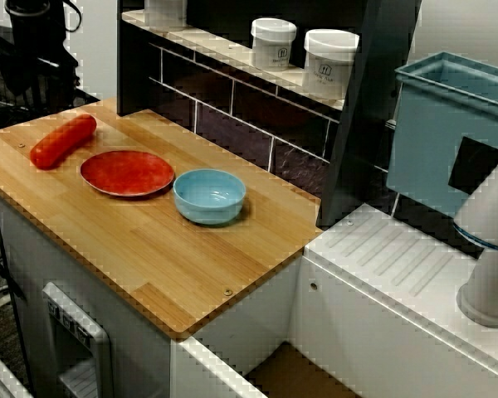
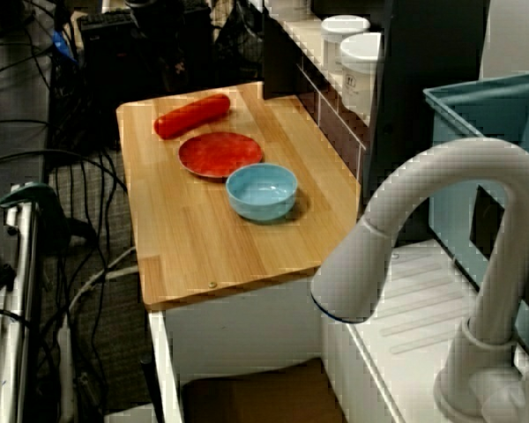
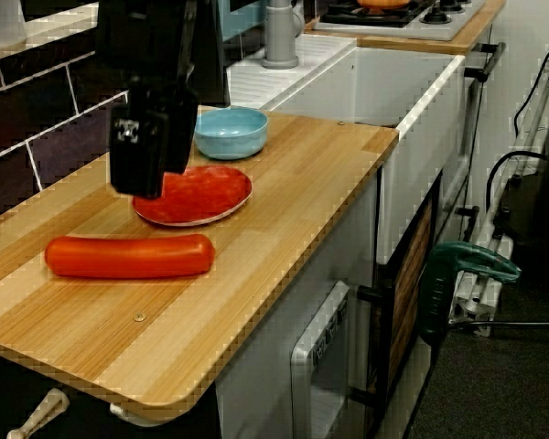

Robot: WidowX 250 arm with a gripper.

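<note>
A long red sausage (image 1: 63,139) lies near the left end of the wooden counter (image 1: 149,257). Beside it sits a flat red plate (image 1: 126,172), then a light blue bowl (image 1: 209,196), both with nothing in them. In the view from the counter's end, my black gripper (image 3: 139,183) hangs above the counter's back left part, in front of the plate (image 3: 206,197) and above the sausage (image 3: 130,256). It touches nothing and its fingers do not show clearly. In the front view it is a dark shape (image 1: 33,50) at the top left.
Three white jars (image 1: 273,41) (image 1: 329,62) stand on the shelf over the dark tiled back wall. A white faucet (image 2: 423,229) and sink lie right of the counter, with a blue bin (image 1: 448,124) behind. A toy stove (image 3: 393,14) is beyond the sink.
</note>
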